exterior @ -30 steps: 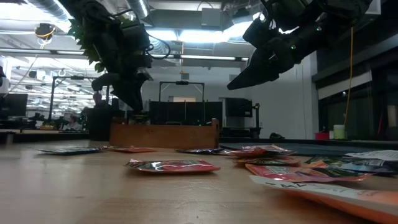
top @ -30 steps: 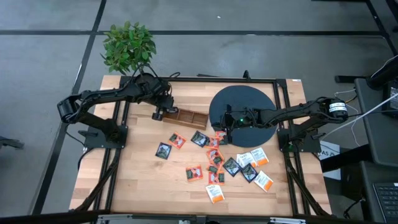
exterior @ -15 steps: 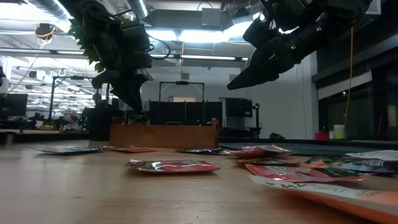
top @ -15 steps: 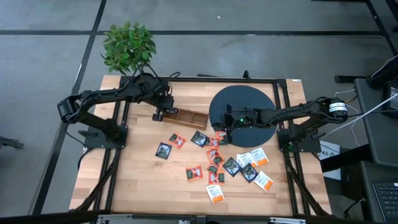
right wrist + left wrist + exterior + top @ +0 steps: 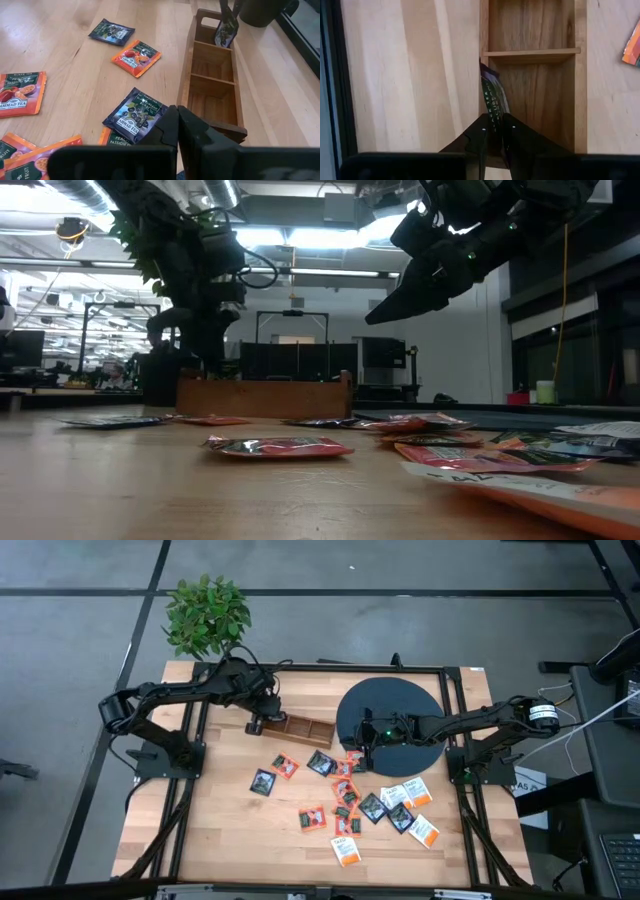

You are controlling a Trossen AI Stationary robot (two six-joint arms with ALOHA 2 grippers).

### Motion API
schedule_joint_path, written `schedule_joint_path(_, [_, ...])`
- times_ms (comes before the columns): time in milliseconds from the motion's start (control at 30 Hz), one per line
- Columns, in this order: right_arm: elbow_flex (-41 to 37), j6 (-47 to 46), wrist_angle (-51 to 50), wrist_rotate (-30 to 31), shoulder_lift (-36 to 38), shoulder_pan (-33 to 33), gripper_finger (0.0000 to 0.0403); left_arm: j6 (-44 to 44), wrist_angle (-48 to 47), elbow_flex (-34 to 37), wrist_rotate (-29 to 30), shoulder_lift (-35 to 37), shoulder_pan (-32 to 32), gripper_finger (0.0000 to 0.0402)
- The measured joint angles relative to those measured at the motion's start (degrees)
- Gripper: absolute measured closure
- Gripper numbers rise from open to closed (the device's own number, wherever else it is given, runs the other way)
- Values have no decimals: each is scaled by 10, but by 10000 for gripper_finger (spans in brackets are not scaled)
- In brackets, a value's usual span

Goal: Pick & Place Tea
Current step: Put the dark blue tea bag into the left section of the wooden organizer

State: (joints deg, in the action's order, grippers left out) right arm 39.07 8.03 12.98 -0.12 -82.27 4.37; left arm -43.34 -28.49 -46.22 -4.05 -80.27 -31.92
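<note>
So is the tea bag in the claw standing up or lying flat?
Standing up: the left gripper holds the dark sachet on edge.

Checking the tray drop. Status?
Left gripper shut on dark sachet, edge-on in wooden tray end compartment. Right gripper shut, empty, above loose sachets. Nothing blocking.

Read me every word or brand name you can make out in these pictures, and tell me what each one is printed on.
"AHMAD TEA": on the dark square sachet lying beside the long wooden compartment tray.
"AHMAD TEA": on the red-orange square sachet.
"AHMAD TEA", with "FRUIT" at the picture's edge: on the red-orange sachet.
"PASSION FRUIT", partly covered: on the orange sachet.
"TAZO": on the white-and-orange sachets in the high view.
All finer print, and every other sachet in the high and low views, is too small to read.
</note>
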Motion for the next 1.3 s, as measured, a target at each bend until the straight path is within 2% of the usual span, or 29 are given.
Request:
schedule_joint_path(400, [0, 0, 0, 0, 0, 0, 394, -29, 5, 0, -4, 0, 1, 398])
schedule_joint_path(933, [0, 0, 0, 0, 0, 0, 394, -9, 31, 0, -1, 0, 1, 390])
schedule_joint_path(1300, [0, 0, -2, 0, 0, 0, 394, 10, 32, 0, 28, 0, 3, 338])
